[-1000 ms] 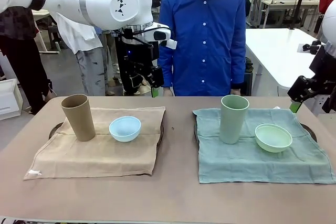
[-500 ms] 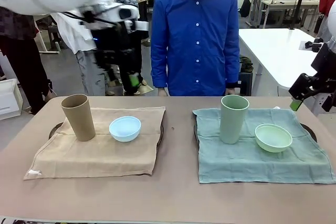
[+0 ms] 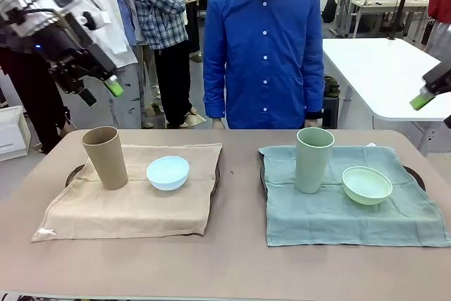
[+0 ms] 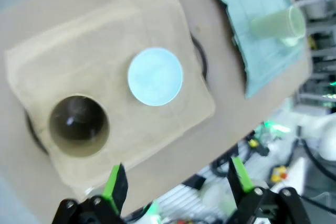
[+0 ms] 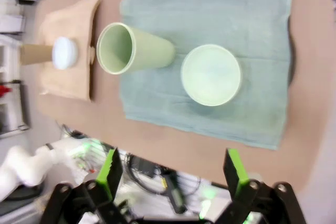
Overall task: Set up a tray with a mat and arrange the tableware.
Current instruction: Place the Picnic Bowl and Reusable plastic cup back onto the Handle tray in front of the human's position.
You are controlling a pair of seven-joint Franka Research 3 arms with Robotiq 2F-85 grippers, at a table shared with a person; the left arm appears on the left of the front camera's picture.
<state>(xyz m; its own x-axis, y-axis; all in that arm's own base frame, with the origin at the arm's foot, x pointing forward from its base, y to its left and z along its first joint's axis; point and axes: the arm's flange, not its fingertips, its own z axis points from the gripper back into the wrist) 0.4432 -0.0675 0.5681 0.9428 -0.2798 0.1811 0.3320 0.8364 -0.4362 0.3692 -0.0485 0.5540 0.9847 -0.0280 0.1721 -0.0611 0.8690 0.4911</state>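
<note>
A tan cup [image 3: 106, 158] and a light blue bowl [image 3: 168, 173] stand on a tan mat [image 3: 127, 206] laid over a dark tray [image 3: 72, 174] on the left. On the right, a pale green cup [image 3: 313, 160] and a pale green bowl [image 3: 366, 185] sit on a green mat [image 3: 352, 216] over another tray [image 3: 417, 175]. My left gripper [image 3: 100, 93] hangs open high above the table's left edge, over the tan cup [image 4: 79, 126] and blue bowl [image 4: 155, 76]. My right gripper [image 3: 433, 107] is open at the far right edge, high up and clear of the green cup [image 5: 131, 51] and green bowl [image 5: 211, 74].
A person in a blue shirt [image 3: 264, 47] stands at the far side of the brown table [image 3: 239, 259], hands down. A bare strip of tabletop runs between the two mats. Other people stand behind on the left, and a white table [image 3: 373, 68] is at the back right.
My left arm has swung from the middle of the far edge out to the far left. The right gripper has risen and drawn back to the right edge. The tableware stays put.
</note>
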